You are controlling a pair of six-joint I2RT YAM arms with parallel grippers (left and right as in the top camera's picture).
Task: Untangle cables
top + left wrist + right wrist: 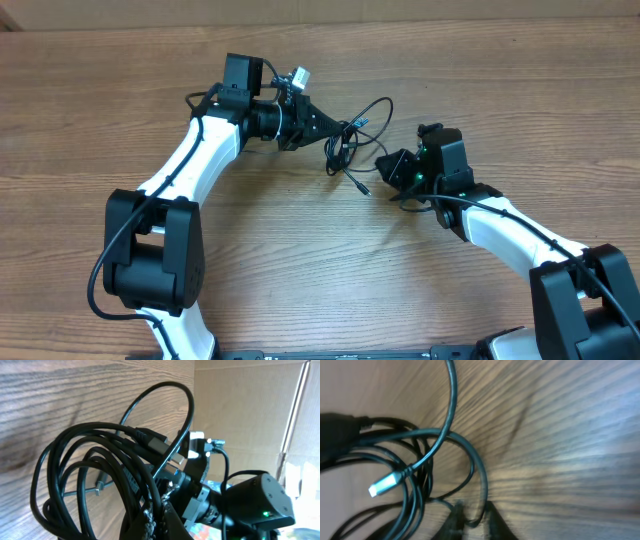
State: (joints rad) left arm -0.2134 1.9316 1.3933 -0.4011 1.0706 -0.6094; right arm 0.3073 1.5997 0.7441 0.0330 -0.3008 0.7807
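The cables (345, 140) form a small black tangle held above the wooden table between the two arms, with a loop rising to the right and a plug end (364, 188) trailing below. My left gripper (338, 133) is shut on the bundle. In the left wrist view the cables (95, 465) coil in front of the left gripper (161, 512), with a plug (172, 457) at the top. My right gripper (384, 164) sits just right of the tangle. In the right wrist view the right gripper (474, 508) has its jaws slightly apart around one cable strand (479, 472); a metal plug (382, 485) lies left.
The bare wood table (300, 260) lies below the tangle. The right arm's wrist (260, 500) with a green light shows close behind the cables in the left wrist view, and a beige wall (240, 405) stands beyond the table edge.
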